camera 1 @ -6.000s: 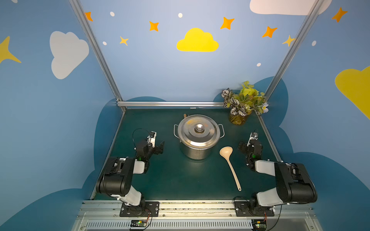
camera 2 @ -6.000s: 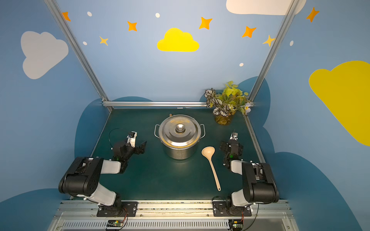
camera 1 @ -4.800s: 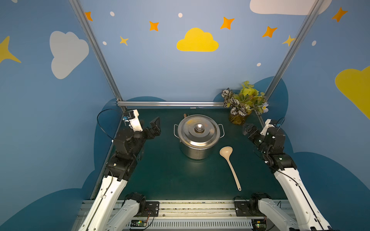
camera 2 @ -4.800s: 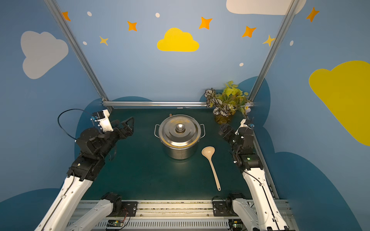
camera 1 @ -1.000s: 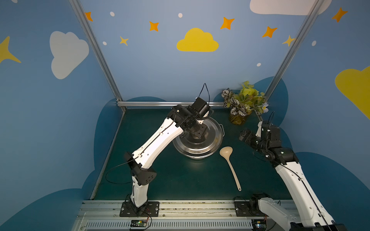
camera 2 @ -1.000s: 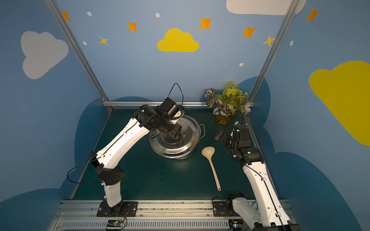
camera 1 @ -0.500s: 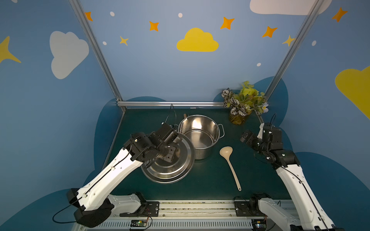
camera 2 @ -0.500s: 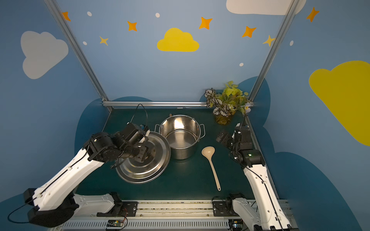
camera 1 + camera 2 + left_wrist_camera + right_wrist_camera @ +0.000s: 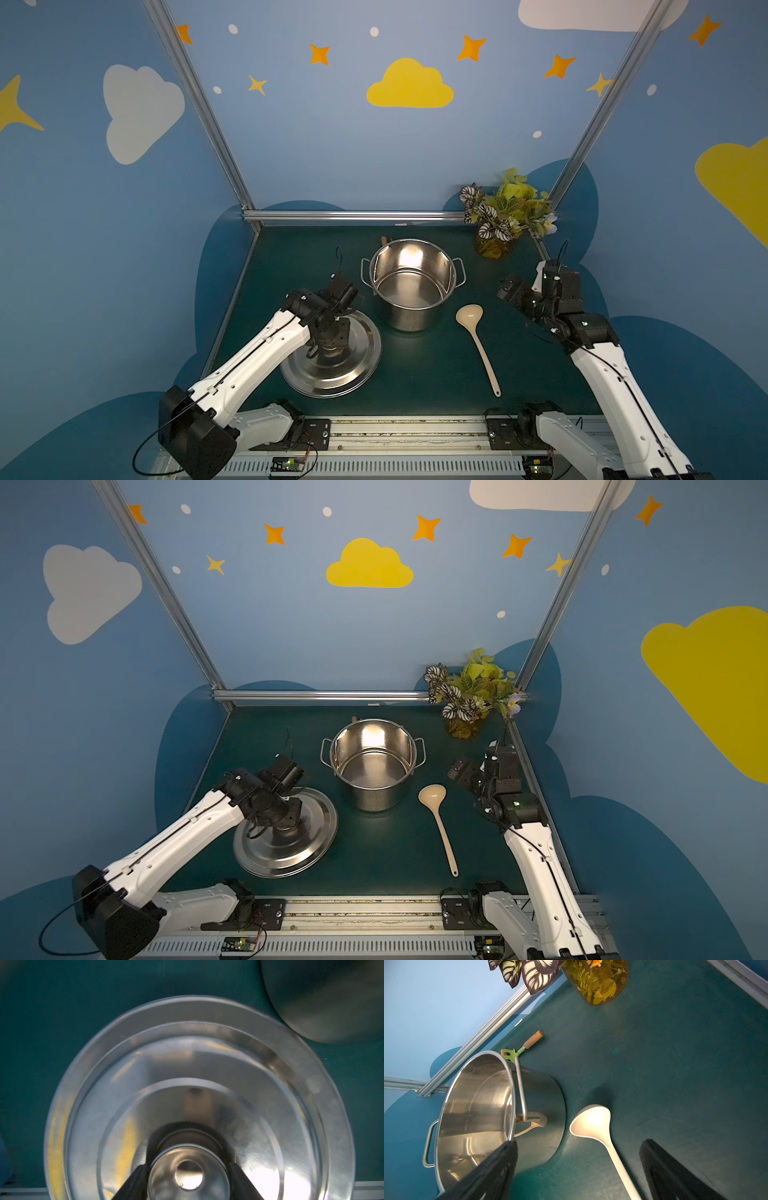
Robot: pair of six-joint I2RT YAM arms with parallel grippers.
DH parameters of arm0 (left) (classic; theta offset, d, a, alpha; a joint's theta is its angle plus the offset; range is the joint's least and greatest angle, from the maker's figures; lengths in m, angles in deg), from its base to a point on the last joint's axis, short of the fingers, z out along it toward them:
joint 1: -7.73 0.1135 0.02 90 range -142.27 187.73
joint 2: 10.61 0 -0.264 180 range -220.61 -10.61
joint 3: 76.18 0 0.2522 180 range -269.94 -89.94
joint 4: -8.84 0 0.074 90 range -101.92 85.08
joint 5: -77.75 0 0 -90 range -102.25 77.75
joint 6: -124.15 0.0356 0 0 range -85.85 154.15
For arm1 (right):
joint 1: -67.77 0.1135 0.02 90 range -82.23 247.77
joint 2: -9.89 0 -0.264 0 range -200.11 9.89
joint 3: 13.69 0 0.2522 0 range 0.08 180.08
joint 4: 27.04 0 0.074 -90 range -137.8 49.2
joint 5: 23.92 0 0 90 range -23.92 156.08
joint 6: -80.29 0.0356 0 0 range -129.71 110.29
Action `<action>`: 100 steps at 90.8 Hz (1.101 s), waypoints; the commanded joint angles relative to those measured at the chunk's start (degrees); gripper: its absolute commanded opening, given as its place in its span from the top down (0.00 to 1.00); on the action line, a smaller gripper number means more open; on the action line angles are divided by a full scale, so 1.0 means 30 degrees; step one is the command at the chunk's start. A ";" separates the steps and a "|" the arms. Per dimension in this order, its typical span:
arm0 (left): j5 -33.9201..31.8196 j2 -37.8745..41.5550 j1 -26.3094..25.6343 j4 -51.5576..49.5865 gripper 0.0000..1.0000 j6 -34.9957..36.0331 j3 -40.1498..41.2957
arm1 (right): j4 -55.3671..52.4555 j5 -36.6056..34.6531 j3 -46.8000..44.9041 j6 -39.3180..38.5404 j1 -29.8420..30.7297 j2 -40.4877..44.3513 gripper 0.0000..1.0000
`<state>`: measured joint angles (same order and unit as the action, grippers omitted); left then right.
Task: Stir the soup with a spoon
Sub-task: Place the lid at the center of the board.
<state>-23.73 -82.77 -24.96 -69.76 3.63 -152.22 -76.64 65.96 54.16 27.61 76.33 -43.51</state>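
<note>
Bimanual cell seen from above, lid off. The steel pot (image 9: 409, 318) stands uncovered at the middle of the desk (image 9: 428, 374), nearer its back edge. The spoon (image 9: 478, 345) lies flat on the desk just right of the pot and apart from it, with its round bowl toward the back and its slim handle running to the front edge; nothing touches it. The left gripper (image 9: 330, 343) is front-left of the pot, its jaws clamped on the knob (image 9: 188, 1177) of the lid (image 9: 349, 376). The lid hangs tilted beside the pot; whether its rim touches the desk cannot be told. The right gripper (image 9: 462, 774) hovers near the right edge, level with the pot, jaws wide apart and empty; the wrist view shows the spoon's bowl between its two fingers (image 9: 492, 1167). A vase of foliage (image 9: 494, 245) occupies the back right corner. A small green rake (image 9: 527, 1044) with a wooden handle lies behind the pot.
</note>
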 commanded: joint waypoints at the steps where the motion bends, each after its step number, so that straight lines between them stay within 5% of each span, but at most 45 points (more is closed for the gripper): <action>1: 0.0834 -0.1148 0.0169 0.2806 0.76 -0.0515 0.0017 | 0.0064 -0.0150 -0.0262 0.0201 -0.0046 0.0019 0.02; 41: 0.0693 -0.4473 0.0231 0.5303 0.70 -0.1140 0.1783 | -0.0592 -0.0484 -0.1188 0.0391 -0.0011 -0.0103 0.02; 85: 0.0802 -0.5216 0.0232 0.6521 0.31 -0.0884 0.2801 | -0.3668 -0.0856 -0.1579 0.0826 0.0040 -0.2324 0.06; 91: 0.0783 -0.5224 0.0217 0.6475 0.20 -0.0720 0.2773 | -0.3967 -0.0583 -0.1676 0.0971 0.0139 -0.2791 0.06; 94: 0.0782 -0.5193 0.0230 0.6468 0.03 -0.0676 0.2739 | -0.4140 -0.0437 -0.1724 0.1043 0.0202 -0.3020 0.06; 100: 0.0796 -0.4988 0.0231 0.6439 0.00 -0.0612 0.2743 | -0.4548 -0.0306 -0.1669 0.1128 0.0388 -0.3443 0.06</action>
<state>-21.24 -98.77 -24.52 -50.44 1.20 -143.90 -86.04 64.26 49.55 29.84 76.63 -51.99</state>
